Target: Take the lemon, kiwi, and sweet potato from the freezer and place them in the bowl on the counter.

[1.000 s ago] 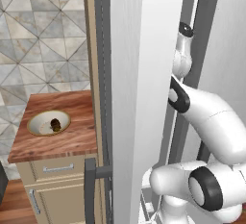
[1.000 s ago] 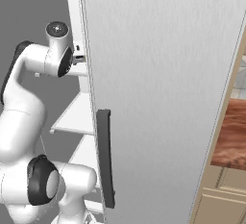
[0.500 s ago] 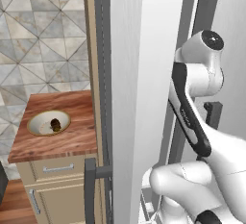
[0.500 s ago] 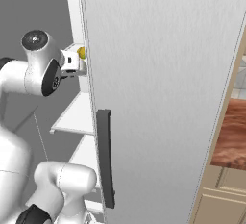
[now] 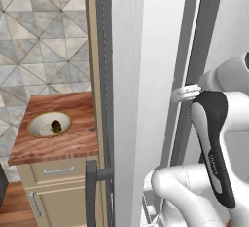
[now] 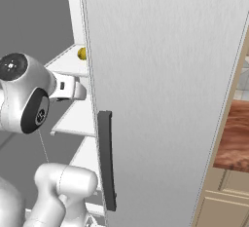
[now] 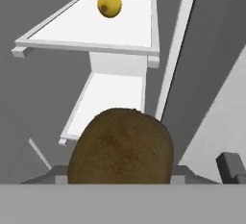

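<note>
arm bent, tool (image 7: pixel 120 182) clamped around the brown fruit

The lemon (image 7: pixel 109 4) sits on the freezer's (image 6: pixel 160 89) upper shelf (image 7: pixel 96 31); the bowl (image 5: pixel 48 124) rests on the counter (image 5: pixel 56 133).

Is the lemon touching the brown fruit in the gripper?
Apart. In the hand view the lemon sits on the upper freezer shelf, with open shelf between it and the brown fruit.

Glossy white rounded arm links, black joint caps.
</note>
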